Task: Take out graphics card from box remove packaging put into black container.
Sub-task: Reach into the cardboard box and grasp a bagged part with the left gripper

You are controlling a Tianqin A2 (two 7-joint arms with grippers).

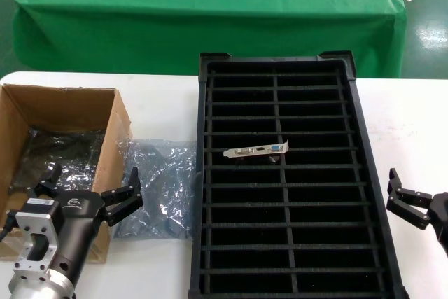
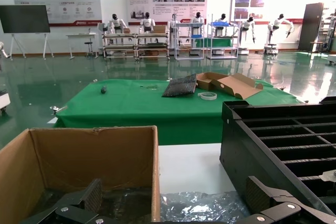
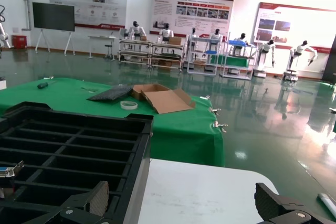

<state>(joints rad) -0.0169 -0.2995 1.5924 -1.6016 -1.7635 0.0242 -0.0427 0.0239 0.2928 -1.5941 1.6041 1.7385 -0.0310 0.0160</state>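
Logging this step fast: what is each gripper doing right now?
Left gripper: open, empty, at the brown cardboard box's near corner.
Right gripper: open, empty, beside the black slotted plastic tray.

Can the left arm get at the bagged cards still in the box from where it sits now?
Probably yes. The left gripper is open and straddles the box's near right wall, above the open top. Crinkly bagged contents lie uncovered inside, and nothing blocks the way down. It would need to shift inward off the wall first.

The work is seen from above and in front by the head view. Low, level views across the table are given by both wrist cameras, close to the surface. The black container [image 1: 276, 173] [image 2: 278, 140] [image 3: 68, 150] is shared by all three.
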